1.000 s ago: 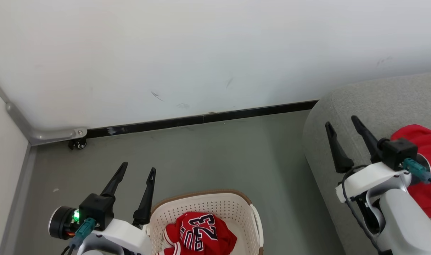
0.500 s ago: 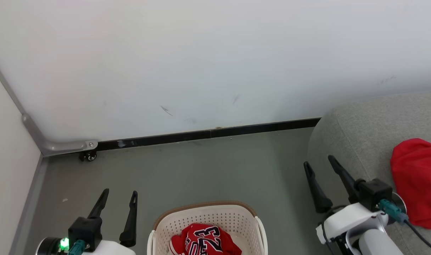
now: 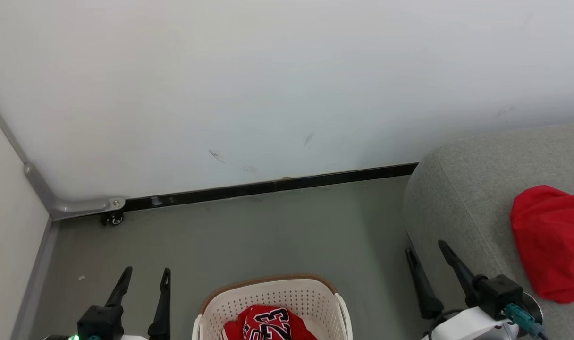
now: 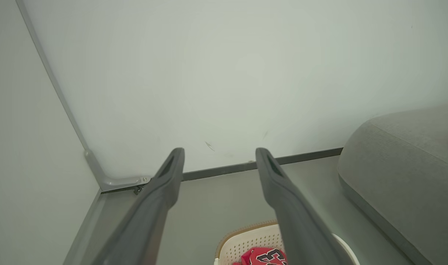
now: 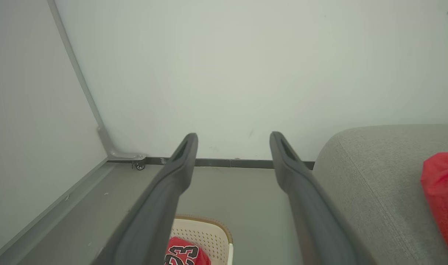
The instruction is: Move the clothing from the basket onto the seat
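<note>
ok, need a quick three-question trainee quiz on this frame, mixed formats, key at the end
1. True or false: the plain red garment lies on the seat.
2. What is in the basket? A) the "23" jersey B) a blue towel C) nothing
3. Fill in: the left pincer and the right pincer both stand ___ and hold nothing.
Key: 1 true; 2 A; 3 open.

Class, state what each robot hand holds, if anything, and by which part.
Nothing is held. The left hand and right hand stand open and empty; the jersey lies in the basket, the red garment on the seat.
</note>
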Available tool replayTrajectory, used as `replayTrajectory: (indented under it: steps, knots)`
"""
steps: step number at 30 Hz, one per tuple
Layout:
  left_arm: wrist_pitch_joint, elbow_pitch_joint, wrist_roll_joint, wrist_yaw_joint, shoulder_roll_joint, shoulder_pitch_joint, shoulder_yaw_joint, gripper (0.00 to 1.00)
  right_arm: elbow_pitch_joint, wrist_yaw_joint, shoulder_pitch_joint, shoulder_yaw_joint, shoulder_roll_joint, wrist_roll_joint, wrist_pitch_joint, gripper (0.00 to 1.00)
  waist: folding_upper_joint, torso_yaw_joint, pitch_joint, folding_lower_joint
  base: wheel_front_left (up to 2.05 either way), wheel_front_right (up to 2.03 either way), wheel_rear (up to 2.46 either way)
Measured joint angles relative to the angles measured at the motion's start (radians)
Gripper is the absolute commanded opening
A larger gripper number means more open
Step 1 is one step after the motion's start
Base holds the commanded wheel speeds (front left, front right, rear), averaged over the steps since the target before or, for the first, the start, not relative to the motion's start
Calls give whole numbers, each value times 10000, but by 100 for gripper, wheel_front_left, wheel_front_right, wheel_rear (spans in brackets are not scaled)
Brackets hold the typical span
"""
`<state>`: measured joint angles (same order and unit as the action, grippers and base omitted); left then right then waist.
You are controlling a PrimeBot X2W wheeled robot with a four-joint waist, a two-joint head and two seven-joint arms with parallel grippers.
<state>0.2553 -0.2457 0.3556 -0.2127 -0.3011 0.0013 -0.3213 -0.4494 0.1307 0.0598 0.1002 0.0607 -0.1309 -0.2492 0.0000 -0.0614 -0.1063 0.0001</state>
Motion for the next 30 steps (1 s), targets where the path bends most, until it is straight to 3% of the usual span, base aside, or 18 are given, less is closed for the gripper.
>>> replayTrajectory:
  steps: [30]
  knots:
    - [0, 562, -522, -203, 96, 627, 564, 100, 1538, 0, -1041, -407, -127, 309, 209, 100, 0, -268, 258, -1, 0, 0, 0]
